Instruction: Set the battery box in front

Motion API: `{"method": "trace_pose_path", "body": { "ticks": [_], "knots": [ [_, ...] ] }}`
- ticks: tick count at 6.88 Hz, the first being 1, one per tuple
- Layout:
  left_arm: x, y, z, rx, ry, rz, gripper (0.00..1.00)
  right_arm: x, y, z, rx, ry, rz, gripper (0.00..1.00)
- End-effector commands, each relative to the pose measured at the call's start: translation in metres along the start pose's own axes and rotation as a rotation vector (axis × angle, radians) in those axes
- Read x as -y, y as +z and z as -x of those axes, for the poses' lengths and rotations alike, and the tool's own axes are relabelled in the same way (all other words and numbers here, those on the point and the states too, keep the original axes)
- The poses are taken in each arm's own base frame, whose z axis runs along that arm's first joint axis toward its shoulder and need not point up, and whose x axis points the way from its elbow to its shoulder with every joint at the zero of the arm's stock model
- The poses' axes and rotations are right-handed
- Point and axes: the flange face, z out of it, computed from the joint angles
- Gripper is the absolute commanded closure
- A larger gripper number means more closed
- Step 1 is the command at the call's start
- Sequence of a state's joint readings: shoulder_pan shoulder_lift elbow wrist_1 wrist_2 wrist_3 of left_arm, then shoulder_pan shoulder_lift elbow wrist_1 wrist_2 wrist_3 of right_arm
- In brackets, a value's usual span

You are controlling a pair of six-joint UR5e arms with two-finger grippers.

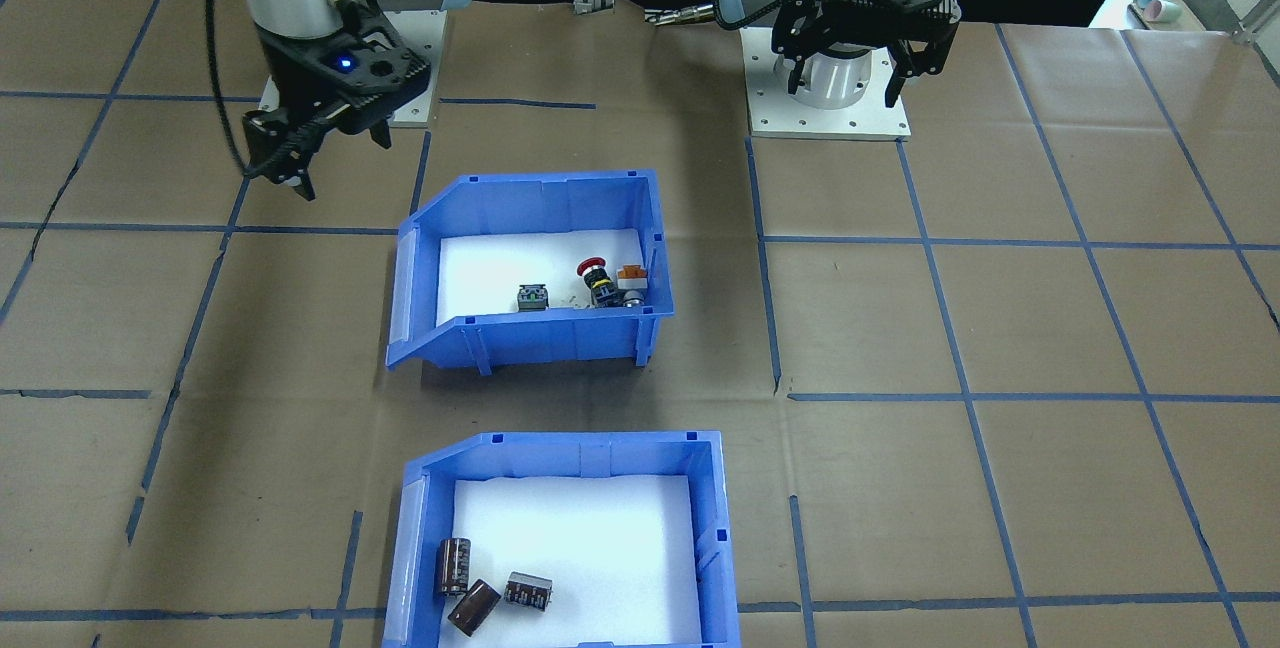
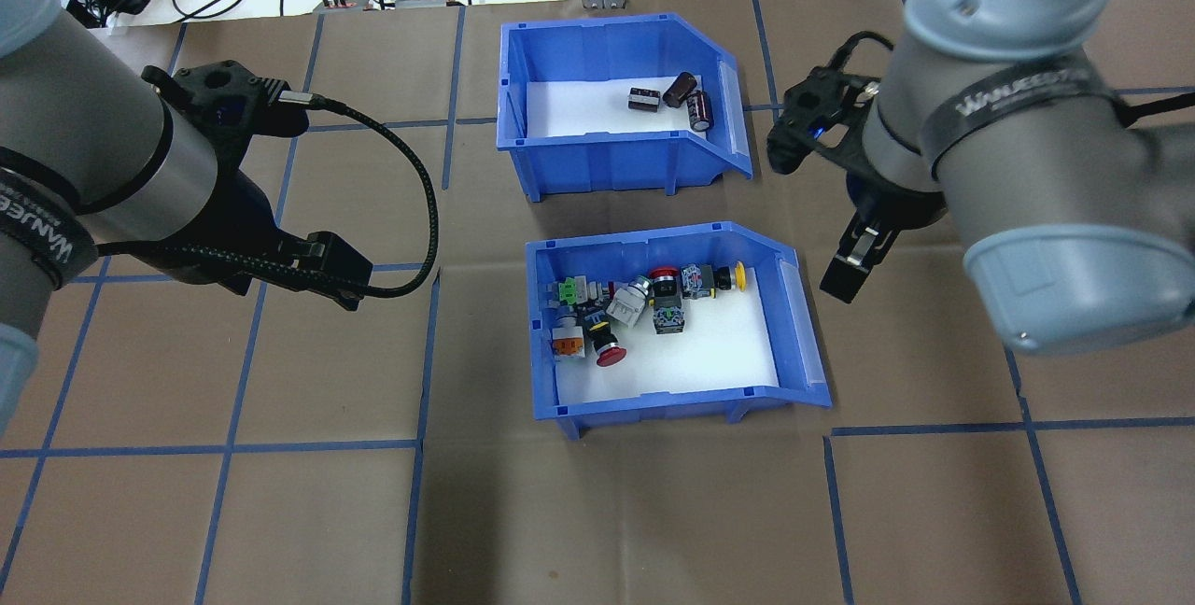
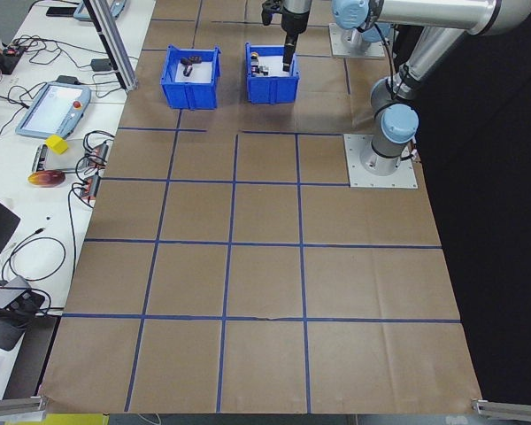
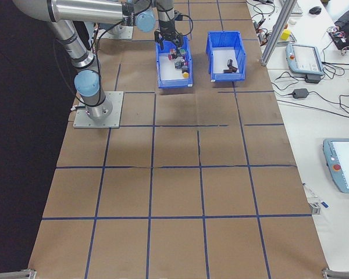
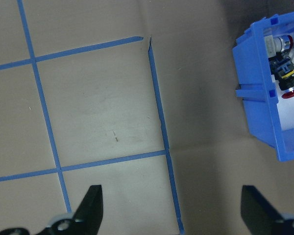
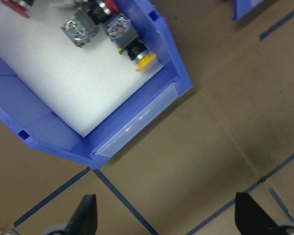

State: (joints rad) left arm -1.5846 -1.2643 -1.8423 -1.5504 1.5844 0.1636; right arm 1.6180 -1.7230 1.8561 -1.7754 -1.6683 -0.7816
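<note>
From my overhead feed the battery box point(image 2: 616, 110) sits on the far side of the tabletop point(image 2: 233, 512), away from the robot, with its sloped cut-away side toward the right arm. Three dark cells point(image 2: 674, 99) lie loose on its white foam, bunched near that sloped end. The switch bin point(image 2: 672, 325) stands just nearer the robot, apart from the battery box, full of coloured buttons. My left gripper point(image 5: 169, 208) hangs over bare brown paper and blue tape lines beside the switch bin, its fingers point(image 5: 90, 203) spread wide with nothing between them. My right gripper point(image 6: 164, 215) hangs off the switch bin's sloped, clear-lipped end, fingers point(image 6: 85, 213) likewise spread and holding nothing. Neither gripper touches a bin. In the front-facing view the battery box is at the bottom edge, partly cut off.
</note>
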Motion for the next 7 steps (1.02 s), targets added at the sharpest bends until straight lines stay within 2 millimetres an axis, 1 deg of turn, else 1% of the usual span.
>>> {"method": "trace_pose_path", "body": {
  "ticks": [1,2,3,4,5,6,7],
  "knots": [
    [0.001,0.001,0.0,0.001,0.005,0.002,0.01,-0.012,-0.026,-0.038,0.022,0.292,-0.052,0.0],
    [0.002,0.002,0.001,0.004,0.008,0.005,0.01,-0.01,-0.047,-0.044,0.005,0.496,-0.081,0.0],
    [0.002,0.002,0.001,0.004,0.008,0.006,0.01,-0.006,-0.06,-0.048,0.013,0.654,-0.108,0.0],
    [0.002,0.003,0.001,0.004,0.007,0.007,0.01,0.001,-0.059,-0.048,0.082,0.729,-0.116,0.0],
    [0.0,0.003,0.0,0.001,0.005,0.006,0.01,0.003,-0.057,-0.05,0.1,0.791,-0.089,0.0],
    [-0.001,0.002,-0.001,-0.001,0.002,0.005,0.01,0.006,-0.046,-0.052,0.131,0.816,-0.029,0.0],
    [-0.002,0.002,-0.001,-0.001,0.004,0.006,0.01,0.009,-0.044,-0.054,0.137,0.818,-0.008,0.0]
  ]
}}
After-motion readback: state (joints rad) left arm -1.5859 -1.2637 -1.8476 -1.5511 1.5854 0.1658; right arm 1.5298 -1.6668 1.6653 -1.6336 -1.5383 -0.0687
